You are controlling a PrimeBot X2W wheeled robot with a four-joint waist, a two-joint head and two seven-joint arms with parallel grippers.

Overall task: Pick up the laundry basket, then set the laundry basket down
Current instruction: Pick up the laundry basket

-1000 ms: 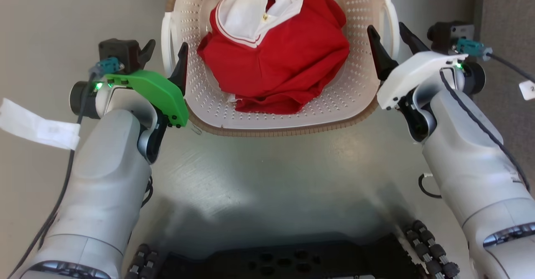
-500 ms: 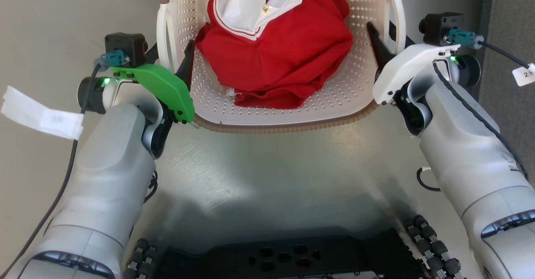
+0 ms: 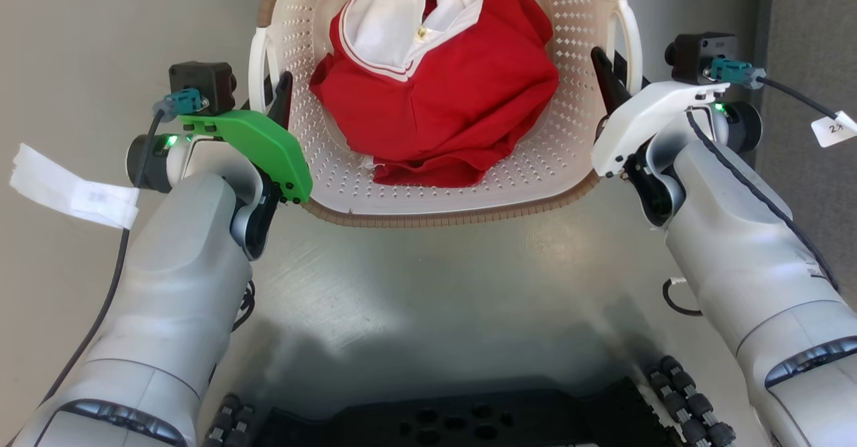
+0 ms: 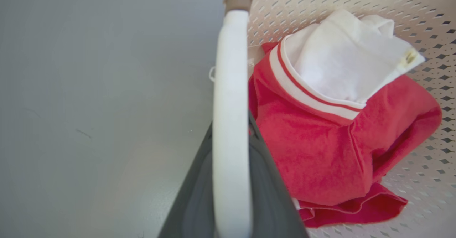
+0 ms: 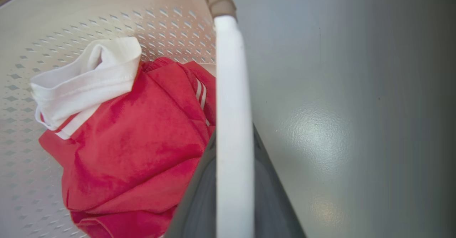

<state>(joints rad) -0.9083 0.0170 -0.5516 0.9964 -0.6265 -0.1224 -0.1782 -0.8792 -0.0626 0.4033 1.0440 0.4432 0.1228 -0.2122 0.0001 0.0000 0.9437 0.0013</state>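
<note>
- Head view's top edge cuts off the far end of the laundry basket [image 3: 435, 218], so its long axis is hard to judge.
- Cream perforated walls and brown rim; a red-and-white shirt [image 3: 455, 99] inside; grey floor [image 3: 428, 286] between the arms.
- Left gripper [image 3: 271, 89] and right gripper [image 3: 612, 72] each appear clamped on a white side handle [image 4: 231, 88].

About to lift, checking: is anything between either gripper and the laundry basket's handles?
Nothing visible. Fingers of the left gripper flank the left handle of the laundry basket; those of the right gripper flank the right handle. The red shirt lies inside.
</note>
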